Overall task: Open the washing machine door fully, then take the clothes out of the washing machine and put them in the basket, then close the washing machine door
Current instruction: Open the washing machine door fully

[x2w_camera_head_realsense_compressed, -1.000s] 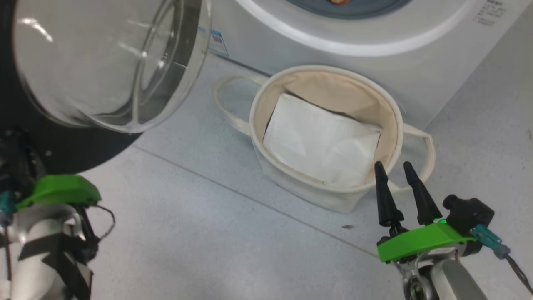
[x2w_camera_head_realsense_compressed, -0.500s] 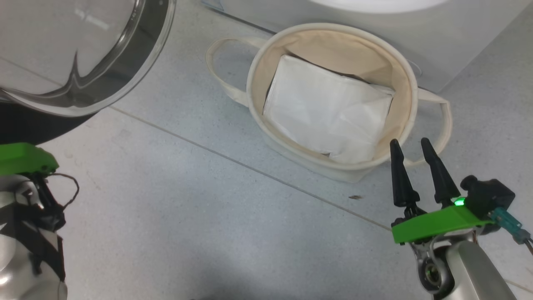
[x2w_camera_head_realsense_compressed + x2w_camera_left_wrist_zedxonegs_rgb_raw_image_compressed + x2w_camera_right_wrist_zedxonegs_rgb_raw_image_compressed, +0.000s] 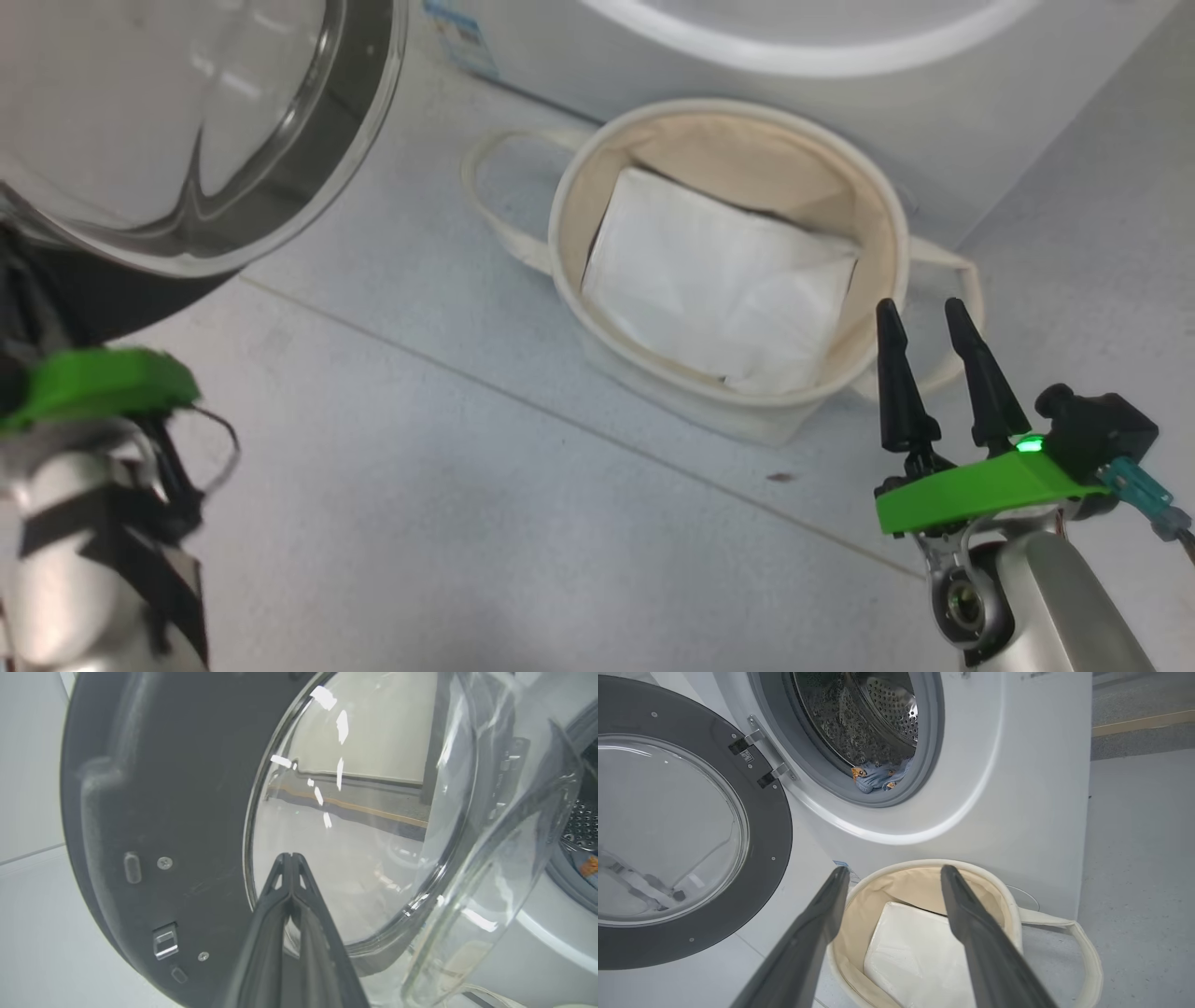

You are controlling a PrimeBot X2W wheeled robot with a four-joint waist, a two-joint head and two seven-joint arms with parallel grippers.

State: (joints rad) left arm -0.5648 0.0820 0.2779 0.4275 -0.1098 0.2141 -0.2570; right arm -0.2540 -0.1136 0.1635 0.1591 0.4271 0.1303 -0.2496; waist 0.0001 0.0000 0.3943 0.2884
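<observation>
The washing machine door (image 3: 187,121) hangs swung open at the upper left, its black rim (image 3: 154,812) and clear glass bowl (image 3: 355,826) close in the left wrist view. My left gripper (image 3: 290,856) is shut and empty, its tips at the edge of the glass on the door's inner face. The washing machine (image 3: 1017,788) shows its drum mouth, with the blue and orange clothes (image 3: 878,774) lying inside at the bottom. The cream basket (image 3: 560,215) sits on the floor before the machine. My right gripper (image 3: 920,313) is open and empty, just above the basket's right rim (image 3: 1008,896).
A plain white folded sheet (image 3: 719,289) lies inside the basket. The basket's looped handles (image 3: 485,187) stick out to both sides. Grey floor tiles (image 3: 467,485) spread below the door and in front of the basket. My left arm's green mount (image 3: 93,383) sits below the door.
The head view tipped down and partly back up, so the whole picture shifted. Both grippers keep their state, and the right one stays by the basket's right rim.
</observation>
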